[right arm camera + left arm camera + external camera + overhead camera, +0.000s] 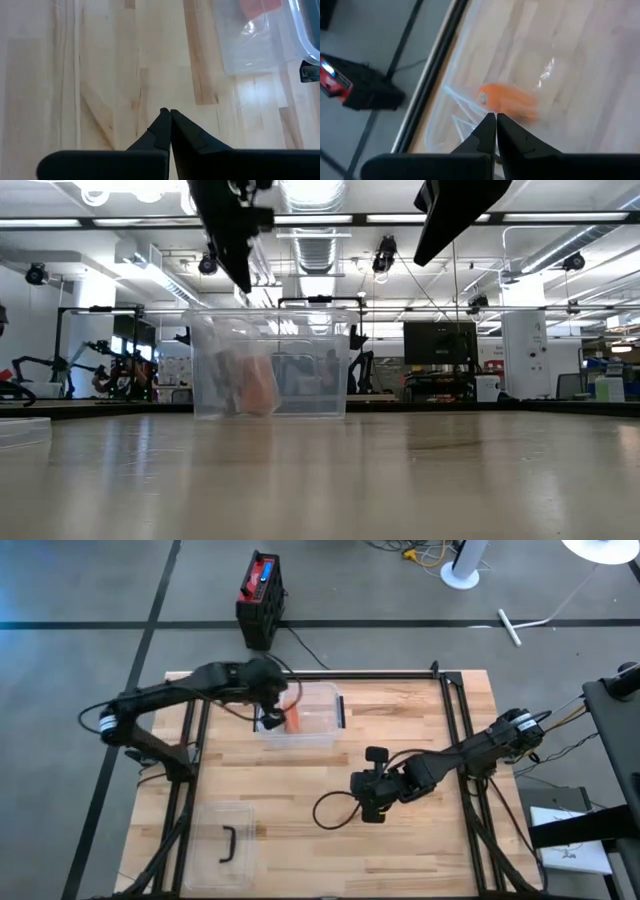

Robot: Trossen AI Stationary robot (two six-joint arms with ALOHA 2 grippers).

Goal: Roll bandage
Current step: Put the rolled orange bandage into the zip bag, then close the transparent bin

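An orange bandage roll (296, 720) lies on the floor of a clear plastic bin (325, 700) at the table's far side, left of centre; it shows through the bin's wall in the low view (258, 390). My left gripper (495, 116) hangs shut and empty above the bin, just over the roll (507, 100), clear of it. My right gripper (166, 111) is shut and empty, above bare wood near the table's middle (372, 810), to the near right of the bin.
A clear lid (225, 845) with a black handle lies at the table's near left. A black cable loop (335, 810) hangs from the arm beside my right gripper. A red and black box (260, 595) stands on the floor beyond the far edge.
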